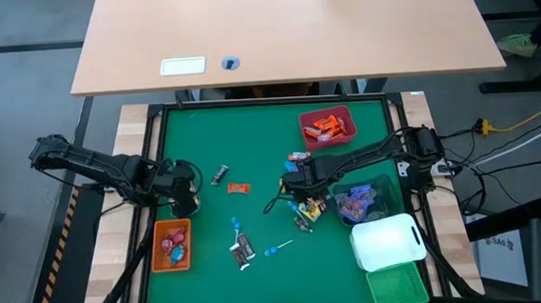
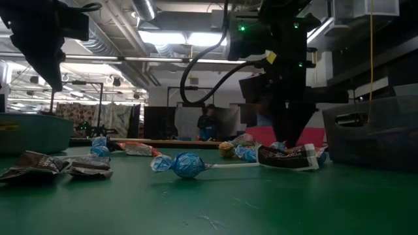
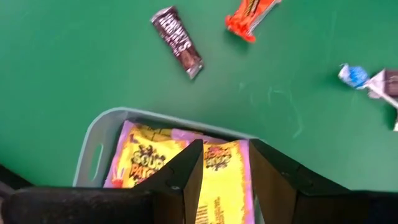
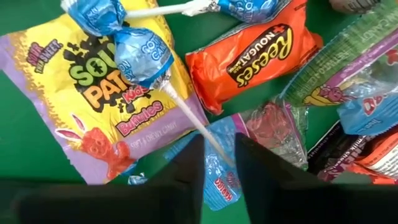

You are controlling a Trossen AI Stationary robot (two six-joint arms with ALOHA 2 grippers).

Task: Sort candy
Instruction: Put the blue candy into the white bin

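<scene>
The candy lies loose on the green mat: a pile [image 1: 308, 206] near the middle, a dark bar [image 1: 220, 176], an orange pack [image 1: 240, 187] and blue lollipops [image 1: 277, 249]. My right gripper [image 1: 297, 183] is down in the pile [image 4: 249, 56], closing over a small blue-wrapped piece [image 4: 221, 180]. My left gripper [image 3: 225, 168] hangs open above a pale bin [image 3: 93, 152] holding yellow packs [image 3: 140, 165]; my arm hides that bin in the high view. In the low view the right gripper [image 2: 287, 140] reaches down to the sweets [image 2: 287, 156]. My right gripper has its two fingers still apart over a small blue-wrapped sweet [image 4: 222, 186], coming from above and pointing down. The sweet rests in the pile on the mat. A lollipop's white stick [image 4: 205, 134] also runs in between the fingers; I cannot tell whether it will be caught.
A red bin [image 1: 327, 126] with orange packs stands far right. A clear bin [image 1: 365, 200], a white bin [image 1: 387, 242] and a green bin [image 1: 397, 286] line the right side. An orange bin [image 1: 172, 246] sits near left. A wooden table [image 1: 281, 27] stands beyond the far edge.
</scene>
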